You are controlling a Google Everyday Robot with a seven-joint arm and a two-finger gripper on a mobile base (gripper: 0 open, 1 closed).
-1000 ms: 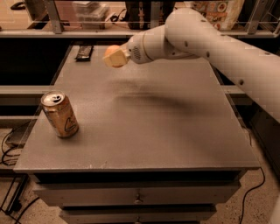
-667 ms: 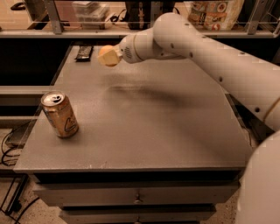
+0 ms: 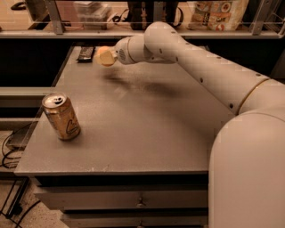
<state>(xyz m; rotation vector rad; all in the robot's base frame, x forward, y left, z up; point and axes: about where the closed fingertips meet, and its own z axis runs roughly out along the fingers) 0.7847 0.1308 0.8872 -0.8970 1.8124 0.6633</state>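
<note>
My gripper [image 3: 106, 56] hangs above the far left part of the grey table [image 3: 147, 120], at the end of the long white arm [image 3: 200, 71] that reaches in from the right. Its yellowish tip points left toward a small black object [image 3: 86, 53] lying at the table's far left corner. A gold drink can [image 3: 61, 116] stands upright, slightly tilted, near the table's front left edge, well apart from the gripper.
Behind the table runs a metal rail [image 3: 133, 33] with shelves, boxes and a printed bag [image 3: 218, 13] beyond it. Drawers [image 3: 133, 200] sit under the tabletop. Cables [image 3: 9, 151] lie on the floor at the left.
The arm has swung further left and toward the far edge, carrying the gripper closer to the black object. The can has not moved.
</note>
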